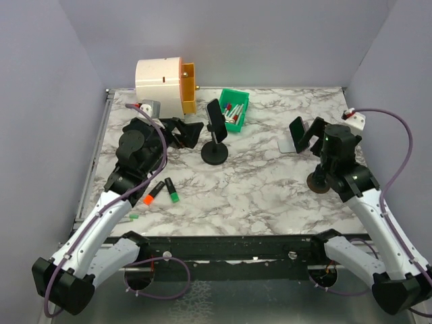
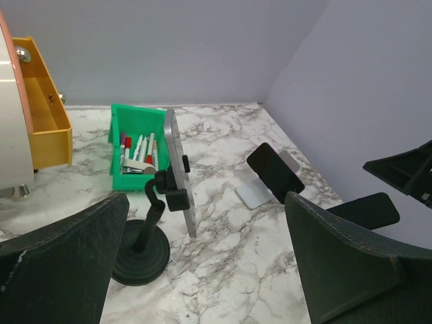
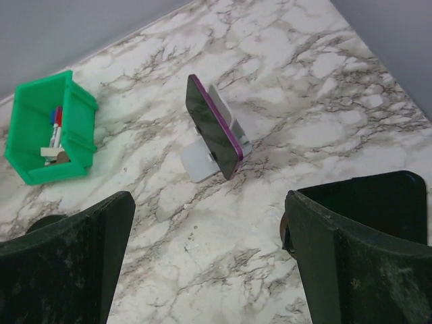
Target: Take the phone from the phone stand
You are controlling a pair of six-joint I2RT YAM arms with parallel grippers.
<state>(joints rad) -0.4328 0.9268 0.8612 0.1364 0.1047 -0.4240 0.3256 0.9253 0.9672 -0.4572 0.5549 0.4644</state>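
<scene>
Marble tabletop (image 1: 270,175), walled on three sides.

Three phones, each on its own stand.
- Dark phone (image 1: 216,116) clipped upright in a black pedestal stand (image 1: 214,154), mid-table. Left wrist view shows it nearly edge-on, tilted slightly, held by the stand's clamp.
- Purple-edged phone (image 3: 212,128) leans back on a white stand (image 3: 200,164), right of centre, screen dark. Its lower edge sits on the stand's lip.

Left gripper (image 1: 187,129) hovers just left of the pedestal stand, not touching it. Jaws apart; both fingers (image 2: 61,263) frame the dark phone in the left wrist view, with open table between them.

Right gripper (image 1: 312,133) sits just beside the purple-edged phone, on its right. Jaws wide apart, nothing between them; its fingers (image 3: 358,250) flank the phone and white stand in the right wrist view, clear of both.

Other items:
- Green bin (image 1: 234,110) behind the pedestal stand, holding markers.
- White drawer unit (image 1: 158,81) at far left, its orange drawer (image 2: 44,115) pulled out.
- Orange-capped marker (image 1: 154,194) and green-capped marker (image 1: 172,191) lie loose near the left arm, close together.
- Dark round disc (image 1: 316,181) on the table, partly under the right arm; it is the base of the third phone's stand.
</scene>
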